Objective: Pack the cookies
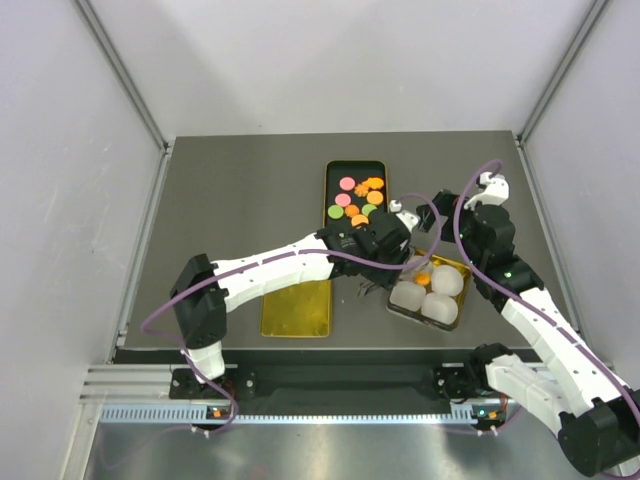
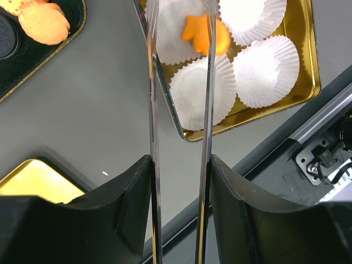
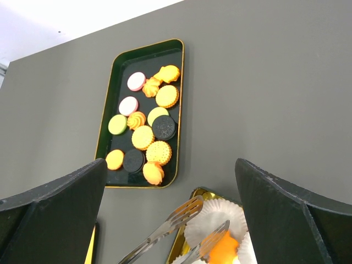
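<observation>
Over the tin [image 2: 309, 60], my left gripper [image 2: 180, 165] pinches tongs [image 2: 153, 110] astride a cookie [image 2: 193, 33]; my right gripper [image 3: 170, 165] is spread wide. If I release crooked, it could land beside its cup [image 2: 171, 27]

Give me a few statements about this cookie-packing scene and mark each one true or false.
1. The left gripper holds tongs. True.
2. The right gripper grips a cookie. False: it is open and empty.
3. The paper cups sit in the dark tray. False: they sit in the gold tin.
4. The dark tray holds cookies. True.
5. An orange cookie is at the tongs' tips. True.
</observation>
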Available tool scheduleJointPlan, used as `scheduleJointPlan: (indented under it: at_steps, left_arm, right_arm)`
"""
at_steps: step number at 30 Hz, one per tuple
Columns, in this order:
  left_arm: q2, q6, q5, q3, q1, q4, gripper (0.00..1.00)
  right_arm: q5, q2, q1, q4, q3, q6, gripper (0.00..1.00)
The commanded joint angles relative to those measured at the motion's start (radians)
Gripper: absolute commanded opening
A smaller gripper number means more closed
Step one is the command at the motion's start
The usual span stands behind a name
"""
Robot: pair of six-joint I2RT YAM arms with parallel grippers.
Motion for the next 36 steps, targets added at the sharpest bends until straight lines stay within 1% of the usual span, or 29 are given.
scheduleJointPlan:
  at_steps: [1,12,16,18,22,28,36]
  left_arm:
    - [-0.006,0.012,-0.004,0.048,-0.004,0.027,0.49]
    - [-0.045,0.016,-0.006,0.063,-0.006,0.005,0.49]
    - [-0.054,0.039,0.049,0.066,-0.006,-0.015,0.49]
    - [-0.045,0.048,0.080,0.081,-0.016,-0.054,0.49]
    - [-0.037,0.071,0.062,0.086,-0.046,-0.102,0.50]
    - [-0.036,0.087,0.065,0.084,-0.073,-0.127,0.51]
    - [-0.008,0.096,0.020,0.110,-0.076,-0.145,0.51]
  right_arm:
    - [-0.009,-0.010,-0.009,0.023,0.028,-0.007,1.00]
    - [-0.014,-0.016,-0.009,0.023,0.025,-0.005,1.00]
    - [-0.012,-0.018,-0.011,0.023,0.024,-0.005,1.00]
    - [-0.012,-0.016,-0.009,0.023,0.025,-0.007,1.00]
    - [-0.012,-0.018,-0.009,0.023,0.022,-0.007,1.00]
    - [-0.012,-0.021,-0.011,0.023,0.022,-0.007,1.00]
    - [-0.014,-0.019,-0.009,0.023,0.022,-0.005,1.00]
